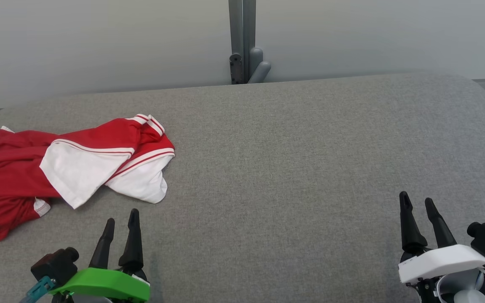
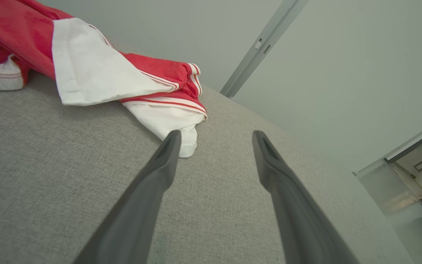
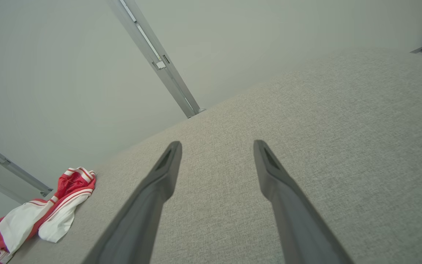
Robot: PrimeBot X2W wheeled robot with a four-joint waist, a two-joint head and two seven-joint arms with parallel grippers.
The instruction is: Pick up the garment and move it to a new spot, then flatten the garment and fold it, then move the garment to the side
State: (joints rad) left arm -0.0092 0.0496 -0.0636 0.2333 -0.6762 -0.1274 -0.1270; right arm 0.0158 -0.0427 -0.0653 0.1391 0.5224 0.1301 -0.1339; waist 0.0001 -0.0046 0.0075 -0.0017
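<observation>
Head view: the garment [image 1: 70,168] lies crumpled at the left of the surface [image 1: 289,168]. The left claw [image 1: 121,216] is near it, not touching. The right claw [image 1: 416,198] is well apart. Both are spread and empty.
Left wrist view: parted fingers [image 2: 152,183], one tip just before the garment's white part.
Right wrist view: parted fingers over the surface, the garment far at lower left.

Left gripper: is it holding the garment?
No, the left gripper is open and empty, short of the garment lying crumpled on the grey surface.
</observation>
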